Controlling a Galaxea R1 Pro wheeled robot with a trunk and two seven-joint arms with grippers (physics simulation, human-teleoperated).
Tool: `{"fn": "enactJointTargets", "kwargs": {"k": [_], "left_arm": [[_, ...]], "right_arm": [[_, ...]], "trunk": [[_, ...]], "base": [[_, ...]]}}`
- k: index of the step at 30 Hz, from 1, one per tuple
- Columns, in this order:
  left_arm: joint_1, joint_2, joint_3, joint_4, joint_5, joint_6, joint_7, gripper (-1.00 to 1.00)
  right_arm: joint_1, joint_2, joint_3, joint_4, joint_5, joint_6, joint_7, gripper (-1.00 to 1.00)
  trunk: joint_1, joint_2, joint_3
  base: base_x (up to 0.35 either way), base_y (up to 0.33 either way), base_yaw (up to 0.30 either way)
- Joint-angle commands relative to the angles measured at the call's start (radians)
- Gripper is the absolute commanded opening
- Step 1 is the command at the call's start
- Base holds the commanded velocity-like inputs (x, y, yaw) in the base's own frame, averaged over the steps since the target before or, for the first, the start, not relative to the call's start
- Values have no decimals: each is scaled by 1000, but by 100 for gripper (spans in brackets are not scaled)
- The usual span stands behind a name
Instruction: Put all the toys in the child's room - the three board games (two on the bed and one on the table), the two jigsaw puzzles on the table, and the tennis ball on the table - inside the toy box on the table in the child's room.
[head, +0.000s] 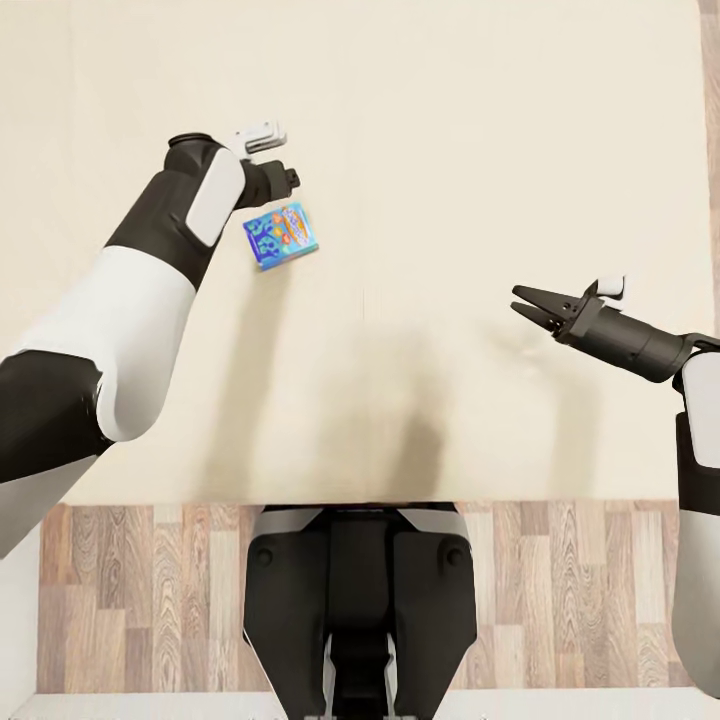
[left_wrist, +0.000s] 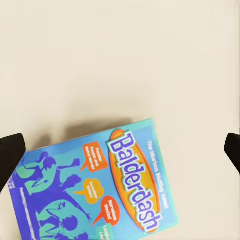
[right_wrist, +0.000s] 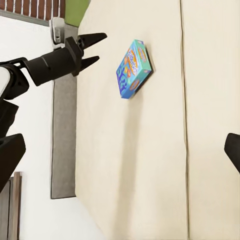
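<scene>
1 board game (head: 281, 235) lies flat on the bed (head: 450, 130), printed face up, at about 10 o'clock in the head view, its long axis tilted, running roughly from 8 o'clock to 2 o'clock. The left gripper (head: 290, 180) hovers just beyond it, its jaws hidden there by the wrist; the left wrist view shows 2 dark fingertips (left_wrist: 10, 155) spread wide apart above the box, and the title "Balderdash" is legible. The right gripper (head: 528, 305), at 3 o'clock, hangs well apart from the box, jaws parted and grasping nothing. The right wrist view adds the bed's grey frame edge (right_wrist: 64, 140).
</scene>
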Motion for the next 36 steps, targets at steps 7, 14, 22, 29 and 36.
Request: {"fn": "enactJointTargets", "kwargs": {"k": [7,14,22,29,36], "left_arm": [[-1,1,-4,-46,9,7,27,100],[-7,1,-5,-57,9,8,50,100],[-11,1,-7,-59,9,9,54,100],[-11,0,-8,-59,8,10,56,100],[-11,0,-8,-59,8,10,56,100]], "right_arm": [[0,-1,-3,-7,5,5,6,100],[0,-1,-7,-18,5,5,6,100],[5,-2,-8,-21,5,5,6,100],[6,-2,-9,-21,4,5,6,100],[6,-2,-9,-21,3,5,6,100]], "trunk": [[1,-2,-13],[1,-2,-24],[1,-2,-34],[1,-2,-35],[1,-2,-35]], "base": [[0,0,0],[0,0,0],[0,0,0],[0,0,0],[0,0,0]]}}
